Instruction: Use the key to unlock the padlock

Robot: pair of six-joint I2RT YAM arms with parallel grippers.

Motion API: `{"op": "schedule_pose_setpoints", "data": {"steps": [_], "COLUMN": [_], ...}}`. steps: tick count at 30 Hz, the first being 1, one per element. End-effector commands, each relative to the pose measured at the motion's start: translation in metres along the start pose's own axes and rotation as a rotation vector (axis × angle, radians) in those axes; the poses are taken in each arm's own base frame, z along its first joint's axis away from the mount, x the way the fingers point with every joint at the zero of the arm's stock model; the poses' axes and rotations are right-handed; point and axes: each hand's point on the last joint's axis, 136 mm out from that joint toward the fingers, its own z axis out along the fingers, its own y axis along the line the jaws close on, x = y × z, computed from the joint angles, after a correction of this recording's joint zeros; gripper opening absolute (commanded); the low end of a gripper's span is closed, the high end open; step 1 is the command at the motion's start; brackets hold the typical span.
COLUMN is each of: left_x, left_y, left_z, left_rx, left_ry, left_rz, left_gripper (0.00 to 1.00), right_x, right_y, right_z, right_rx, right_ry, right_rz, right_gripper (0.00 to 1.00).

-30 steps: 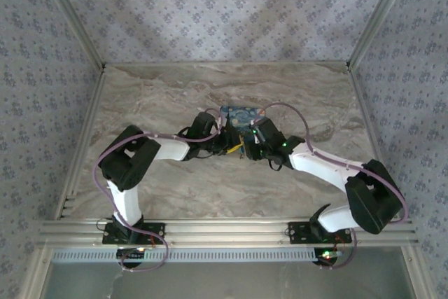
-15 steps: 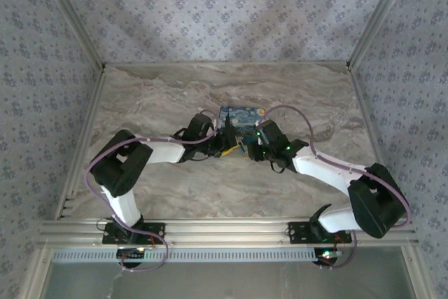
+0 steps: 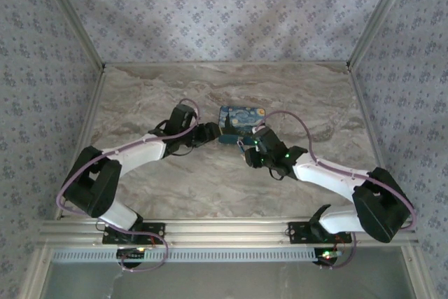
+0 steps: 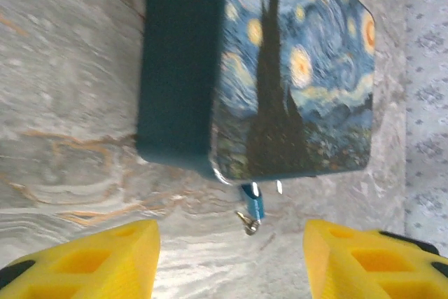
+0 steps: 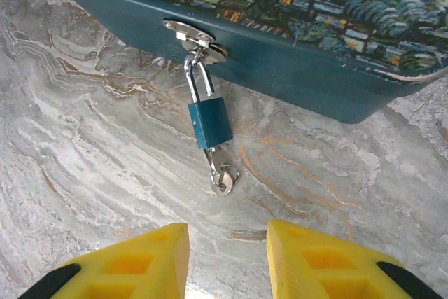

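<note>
The left jaws stand wide apart and the right jaws part-open, both gripping nothing. The padlock [image 5: 209,121], with the key [image 5: 222,176] in its base, hangs from the box [image 5: 294,68] onto the counter [image 5: 84,173], just ahead of the right jaws, untouched.

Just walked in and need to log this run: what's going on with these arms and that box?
A two-armed robot is working on a small blue padlock hanging from the clasp of a painted box on the table. A key sits in the bottom of the padlock. Both grippers are open and hold nothing: the right gripper hovers just in front of the key, the left gripper faces the box. The shackle is through the clasp; whether it is released is unclear.
</note>
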Motion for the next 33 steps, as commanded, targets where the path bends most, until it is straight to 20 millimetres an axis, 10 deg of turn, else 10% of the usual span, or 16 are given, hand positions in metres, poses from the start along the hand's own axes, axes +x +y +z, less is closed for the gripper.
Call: {"op": "schedule_pose_setpoints", "data": {"steps": [1, 17, 33], "left_x": [-0.026, -0.064, -0.055], "left_y": [-0.004, -0.011, -0.006], "left_z": [-0.004, 0.051, 0.056], "left_rx": [-0.034, -0.045, -0.03], "left_ry": [-0.037, 0.001, 0.022], "left_rz": [0.061, 0.086, 0.059], "left_gripper": [0.56, 0.57, 0.56], "right_x": [-0.001, 0.004, -0.006], "right_y": [-0.001, 0.0, 0.005], "right_z": [-0.003, 0.018, 0.055], "right_rx": [0.023, 0.05, 0.097], "right_ry": [-0.021, 0.018, 0.062], "right_rz": [-0.022, -0.07, -0.146], "right_gripper": [0.37, 0.43, 0.41]}}
